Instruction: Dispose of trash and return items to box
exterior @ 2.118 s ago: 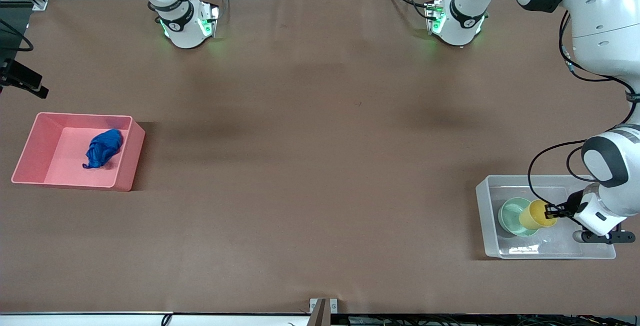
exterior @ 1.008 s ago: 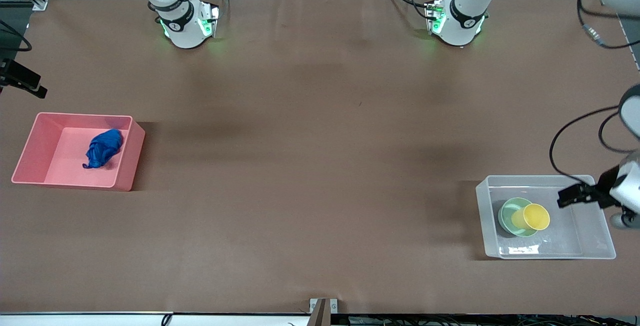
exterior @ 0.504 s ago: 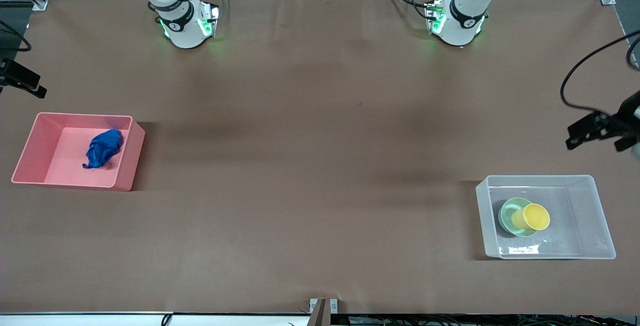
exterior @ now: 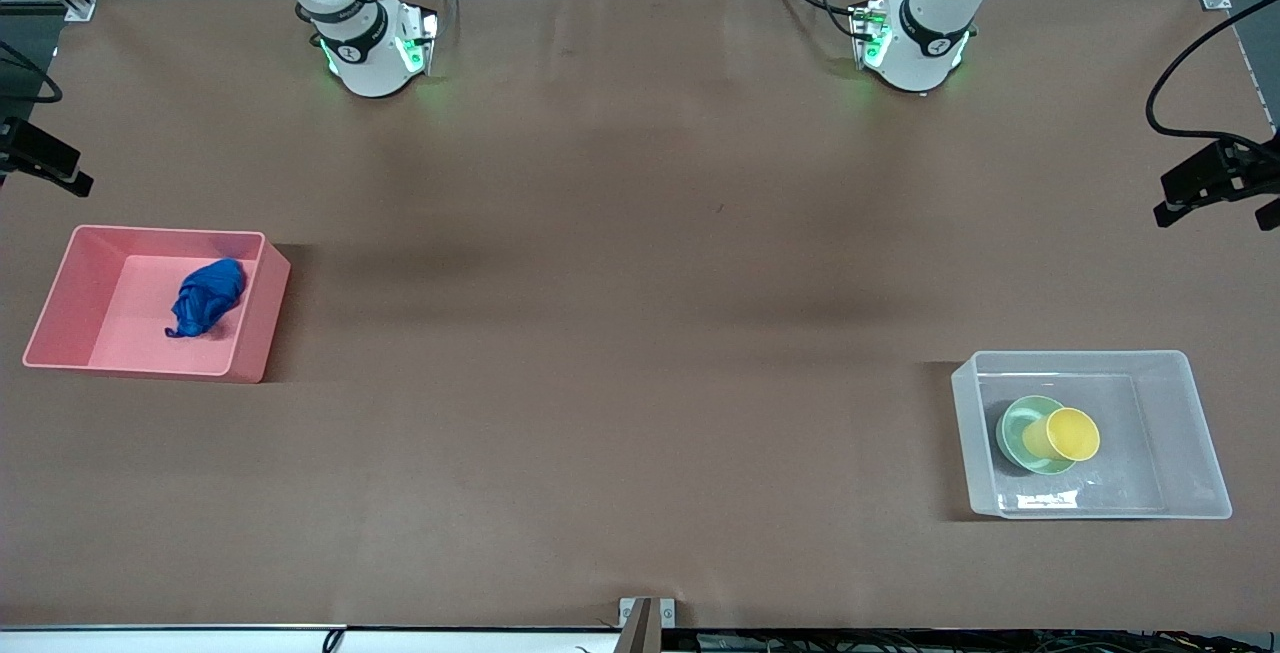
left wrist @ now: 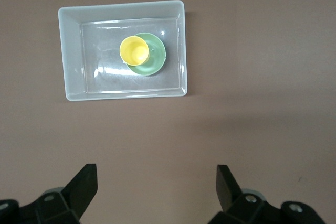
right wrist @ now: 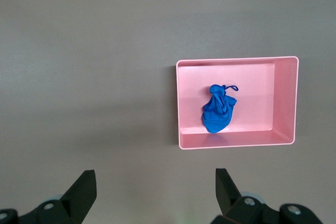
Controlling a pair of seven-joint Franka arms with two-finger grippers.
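Brown table (exterior: 640, 333): cup (exterior: 1070, 434) sits in bowl (exterior: 1026, 433) inside the box (exterior: 1195, 403); wad (exterior: 207, 297) lies in the pink bin (exterior: 60, 283). Left gripper (left wrist: 156, 184) hangs spread, empty, above bare table beside the box; right gripper (right wrist: 155, 187) likewise spread, empty, above table near the bin.

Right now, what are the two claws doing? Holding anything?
Left gripper: open, holding nothing, high over bare table.
Right gripper: open, holding nothing, high over bare table.

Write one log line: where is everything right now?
trash: in pink bin | cup: in bowl, in box | left gripper: open | right gripper: open
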